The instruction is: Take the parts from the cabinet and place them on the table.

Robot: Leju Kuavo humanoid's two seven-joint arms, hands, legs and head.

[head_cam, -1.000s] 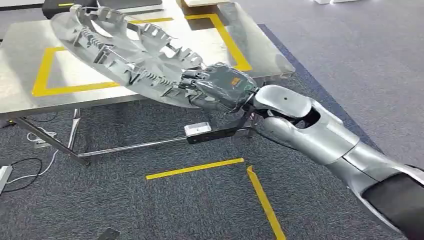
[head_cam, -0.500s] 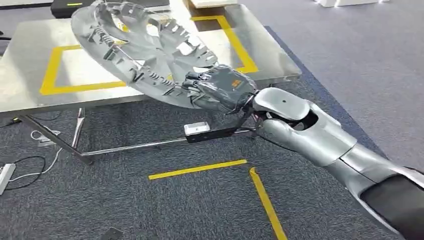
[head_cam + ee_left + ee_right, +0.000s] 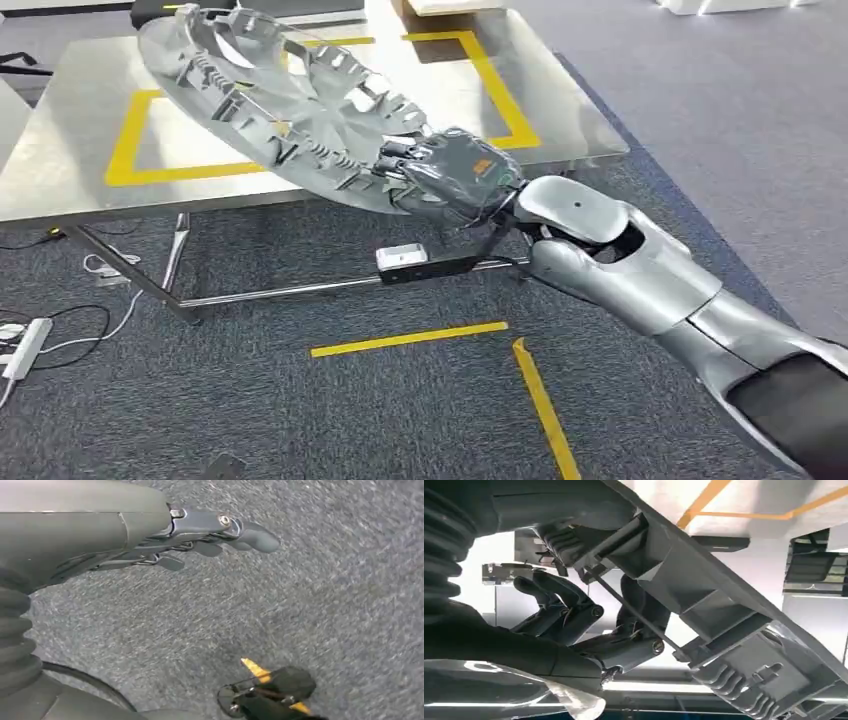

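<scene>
Grey carpet, steel desk [image 3: 560, 120] with yellow outline: right hand [image 3: 450, 178] is gripping rim of part [image 3: 280, 110], fingers clamped, tilted over desk edge; seemingly light, stiff, unwieldy; left hand [image 3: 200, 540] is hanging open.

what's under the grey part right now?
Under the grey part, held tilted by the right hand, lies the steel table with its yellow tape outline. The tabletop directly beneath the part is bare apart from the tape.
</scene>
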